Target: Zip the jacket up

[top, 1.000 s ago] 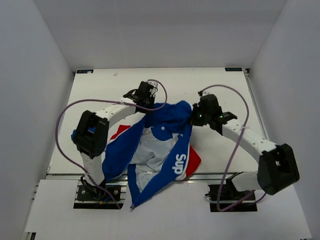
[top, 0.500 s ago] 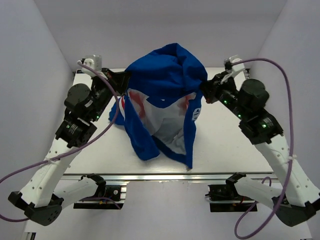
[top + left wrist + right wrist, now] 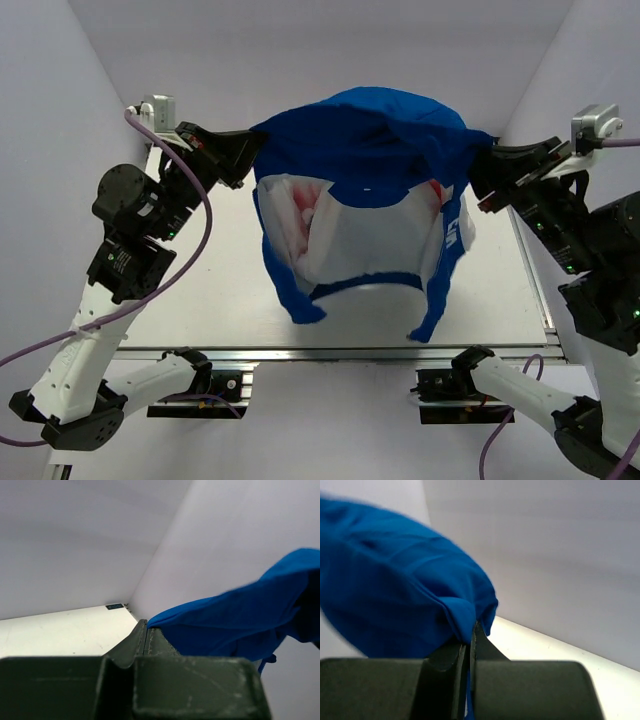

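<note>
The blue jacket [image 3: 365, 140] hangs in the air between both arms, stretched wide, its white lining [image 3: 370, 240] and open front facing the camera. My left gripper [image 3: 252, 145] is shut on the jacket's left upper edge; in the left wrist view the blue fabric [image 3: 235, 620] comes out from between the closed fingertips [image 3: 145, 630]. On the other side, my right gripper [image 3: 478, 170] is shut on the right upper edge, with bunched blue cloth [image 3: 395, 590] pinched at its tips [image 3: 470, 637]. The jacket's lower ends dangle above the table [image 3: 200, 290]. The zipper is not discernible.
White walls enclose the table on three sides [image 3: 300, 60]. Both arms are raised high, with purple cables [image 3: 195, 240] looping beside them. The arm bases [image 3: 200, 385] sit at the table's near edge.
Both arms have lifted the jacket off the table and pulled apart, spreading it from a crumpled heap into a wide hanging sheet. Both grips have stayed shut.
</note>
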Action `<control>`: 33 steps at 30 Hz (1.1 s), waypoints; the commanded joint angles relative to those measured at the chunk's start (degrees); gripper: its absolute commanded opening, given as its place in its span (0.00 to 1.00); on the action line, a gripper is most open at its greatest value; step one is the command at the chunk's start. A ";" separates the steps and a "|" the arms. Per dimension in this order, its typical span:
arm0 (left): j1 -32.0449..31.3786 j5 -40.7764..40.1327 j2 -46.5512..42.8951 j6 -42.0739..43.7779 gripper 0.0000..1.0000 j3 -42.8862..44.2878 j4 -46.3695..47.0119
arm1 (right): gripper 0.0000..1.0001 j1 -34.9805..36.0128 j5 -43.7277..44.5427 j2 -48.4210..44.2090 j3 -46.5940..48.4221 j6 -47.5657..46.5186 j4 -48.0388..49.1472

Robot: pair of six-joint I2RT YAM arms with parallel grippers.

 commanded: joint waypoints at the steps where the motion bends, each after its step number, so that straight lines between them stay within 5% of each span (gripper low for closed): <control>1: -0.03 -2.09 0.64 -1.72 0.00 2.02 1.07 | 0.00 0.07 7.51 4.72 1.77 0.90 -0.03; 9: -0.03 -15.53 18.37 -3.65 0.00 5.09 -2.69 | 0.00 -0.72 25.91 21.59 -1.21 4.51 3.22; 13: 1.19 -26.61 38.62 -3.04 0.00 15.51 -7.71 | 0.00 -6.43 14.55 37.58 -0.17 7.49 4.19; 15: 4.44 -24.53 47.18 -2.61 0.03 20.98 -10.26 | 0.00 -8.28 11.25 47.30 1.14 8.02 4.89; 17: 6.20 -21.02 61.02 -2.25 0.30 33.87 -13.68 | 0.09 -8.81 6.25 53.93 5.44 7.59 4.90; 18: 6.91 -20.13 65.38 -1.03 0.61 44.80 -18.13 | 0.34 -9.16 1.62 60.05 10.85 7.59 3.68; 19: 6.91 -19.34 69.34 -0.50 0.73 44.91 -20.44 | 0.48 -9.16 0.09 62.98 14.13 7.67 1.58; 20: 6.91 -18.37 74.94 0.90 0.87 54.14 -22.64 | 0.58 -9.34 -1.14 65.19 17.47 7.24 -3.67; 21: 6.91 -16.01 75.70 1.26 0.98 55.79 -23.53 | 0.70 -9.25 -1.76 67.90 20.11 6.97 -5.72; 22: 6.91 -15.38 75.01 1.35 0.98 54.94 -22.50 | 0.89 -9.25 -2.46 67.93 21.35 6.10 -6.87; 27: 6.91 -13.62 57.03 1.79 0.98 28.02 -6.41 | 0.89 -9.07 -3.61 53.48 3.65 6.61 2.14; 33: 6.91 -12.47 43.65 -0.40 0.98 12.60 -11.14 | 0.89 -7.50 -0.20 34.41 -23.20 11.71 2.96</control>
